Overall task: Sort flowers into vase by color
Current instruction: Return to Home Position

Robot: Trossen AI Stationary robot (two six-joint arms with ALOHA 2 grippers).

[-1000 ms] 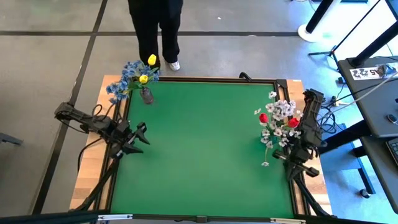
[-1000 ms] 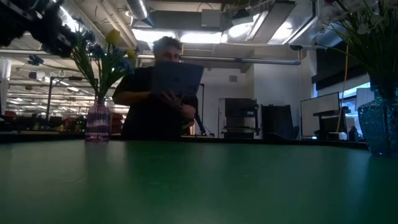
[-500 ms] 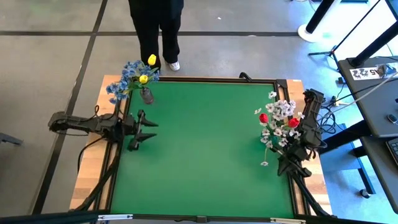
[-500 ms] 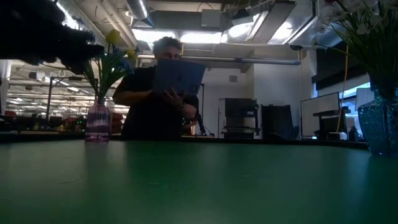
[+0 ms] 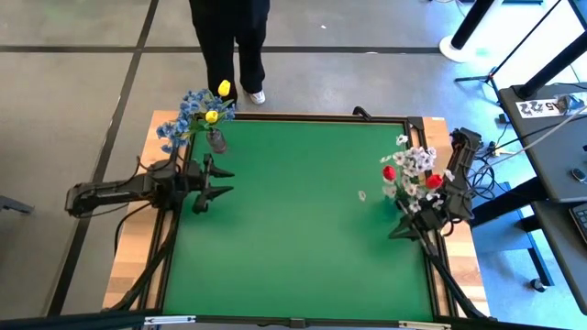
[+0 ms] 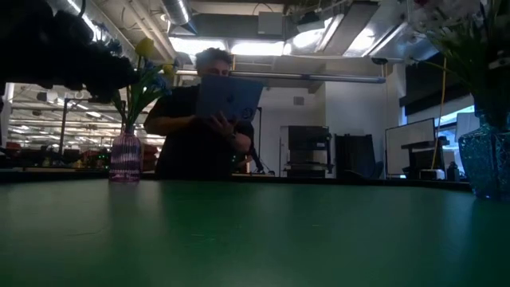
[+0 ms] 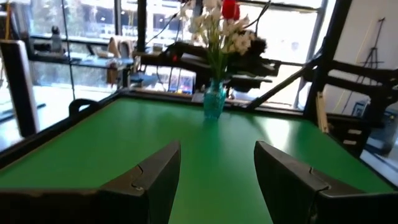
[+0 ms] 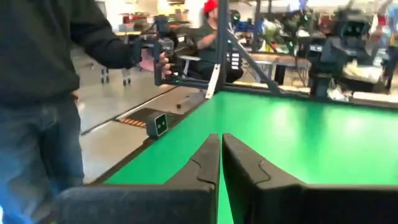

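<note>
As flowers [image 5: 197, 110] fill both vases [image 5: 216, 140], we see the left gripper [image 5: 224, 181] half open, the right gripper [image 5: 394, 233] closed.

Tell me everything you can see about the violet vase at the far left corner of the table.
The violet vase is small, see-through and ribbed, seemingly glass. It stands upright on the green table near its far left corner, holding blue blossoms and yellow tulip buds on green stems. The open left pincer hangs nearby, not touching it.
</note>
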